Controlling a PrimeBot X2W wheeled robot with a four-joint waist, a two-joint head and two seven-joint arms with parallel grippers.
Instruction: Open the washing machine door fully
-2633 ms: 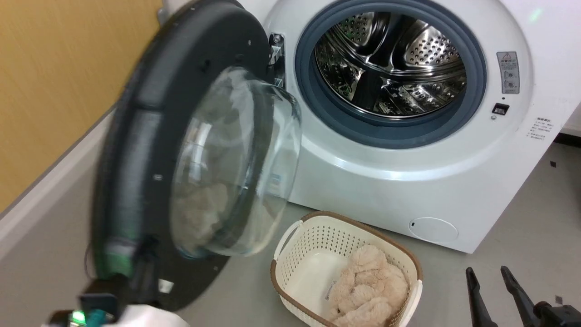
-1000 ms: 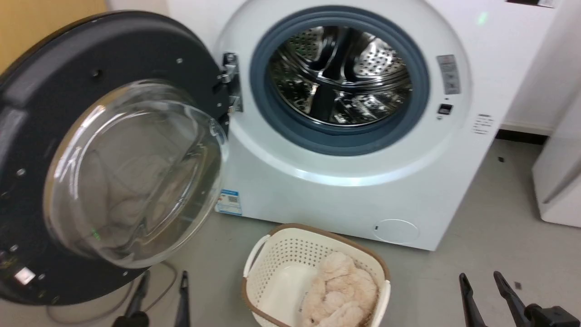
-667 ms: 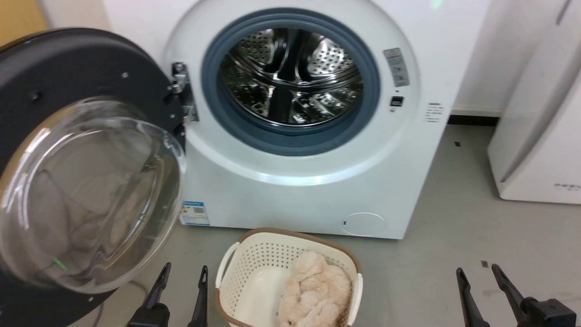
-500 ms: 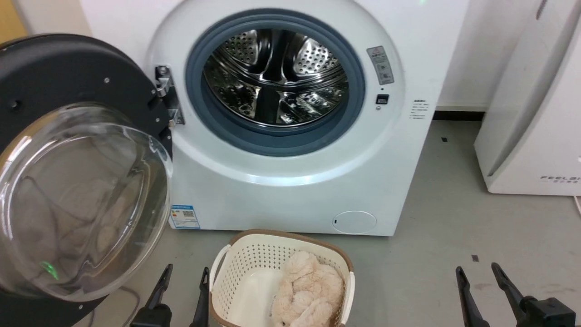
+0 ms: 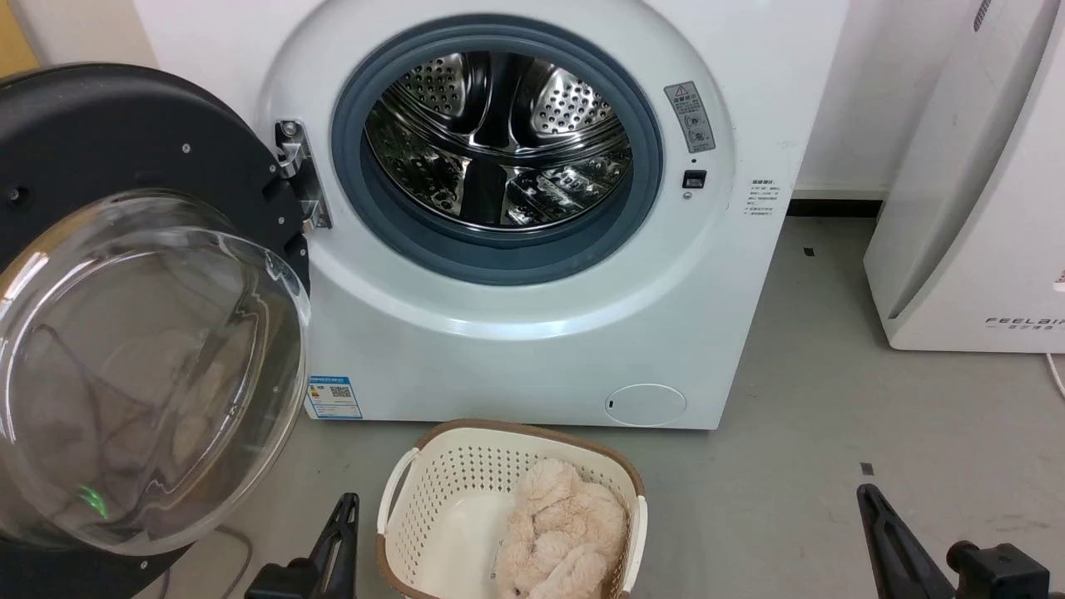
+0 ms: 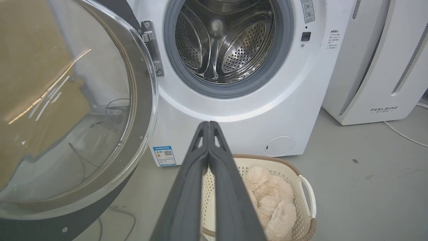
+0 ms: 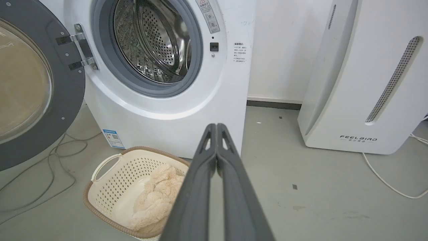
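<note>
Washing machine door (image 5: 125, 141) now swung wide, released. Left gripper (image 6: 209, 125) and right gripper (image 7: 216, 126) have closed, empty; opening apparently complete.

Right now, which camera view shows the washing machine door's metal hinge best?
The right wrist view: the hinge shows unobstructed, both its arms reaching onto the washing machine door. The head view and left wrist view show it narrower, tucked against the door's edge.
</note>
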